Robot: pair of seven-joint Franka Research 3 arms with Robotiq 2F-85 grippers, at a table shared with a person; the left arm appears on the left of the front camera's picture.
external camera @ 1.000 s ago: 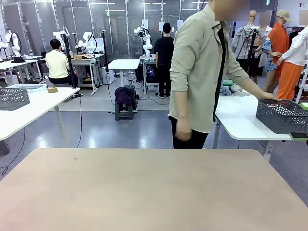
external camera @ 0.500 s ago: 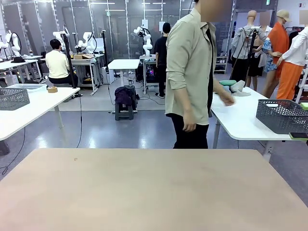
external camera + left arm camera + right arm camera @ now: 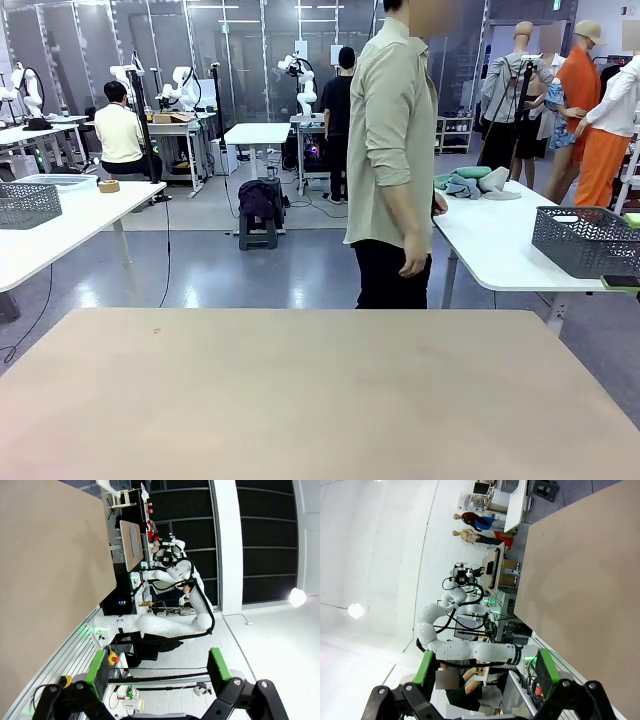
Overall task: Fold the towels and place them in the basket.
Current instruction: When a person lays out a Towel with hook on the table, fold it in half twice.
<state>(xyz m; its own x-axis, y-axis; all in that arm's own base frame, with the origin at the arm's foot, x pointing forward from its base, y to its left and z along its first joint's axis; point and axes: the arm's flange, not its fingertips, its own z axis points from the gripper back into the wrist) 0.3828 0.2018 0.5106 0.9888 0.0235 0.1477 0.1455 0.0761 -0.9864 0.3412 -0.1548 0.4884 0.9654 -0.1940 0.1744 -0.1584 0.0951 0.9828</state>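
Holds left claw (image 3: pixel 157 669) wide apart, nothing between the green pads, aimed sideways off the table (image 3: pixel 50 580) rather than down at it. Holds right claw (image 3: pixel 485 670) the same way: parted, empty, well clear of the bare tan top. Waits, by the look of it, because nothing to fold lies within reach. Leaves the towels (image 3: pixel 468 183), mint green, pale blue and grey, heaped loosely and unfolded on a white side table (image 3: pixel 490 240) beyond the far right corner. Shows a person (image 3: pixel 392 150) standing at the far edge, turned toward that heap, one hand (image 3: pixel 415 265) hanging loose, the other mostly hidden behind the body near the cloth; probably about to bring the pile across. Sets the basket (image 3: pixel 585 248), dark grey mesh, on the same side table, well apart from the towels and seemingly empty. Puts the task at its very start: no towel folded, none in.
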